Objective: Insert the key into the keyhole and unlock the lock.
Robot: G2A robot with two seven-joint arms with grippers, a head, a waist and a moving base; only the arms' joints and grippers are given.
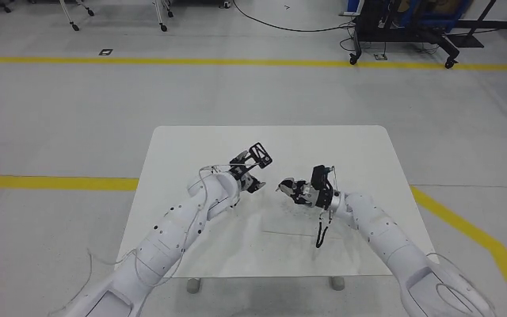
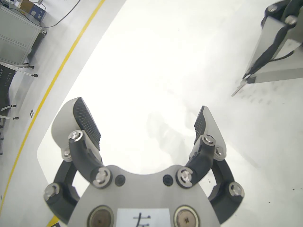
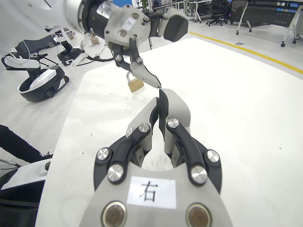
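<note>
Right claw (image 1: 290, 189): pressed together, pinching the key (image 2: 238, 89); it sits just right of centre in the top view.
Left claw (image 2: 142, 109): spread wide and holding nothing, above the bench (image 1: 356, 150) at the centre of the top view.
Lock (image 3: 135, 85): on the bench just beyond my left claw, seen from my right wrist. Neither claw touches it.
Key handling: I judge it light, stiff and slick. It may swivel between my pads if pushed off-line, so I grip the head and leave the blade free.
Key axis: the blade runs on from my right claw's fingers and pokes out past the tips.
Lock handling: probably dense, hard and smooth. It would likely slide when the key pushes, so my left claw should clamp its flat sides.
Lock axis: the shackle (image 3: 129, 76) end is farther from my right claw and the body end nearer. I cannot see the keyhole, nor tell whether the lock stands or lies.
</note>
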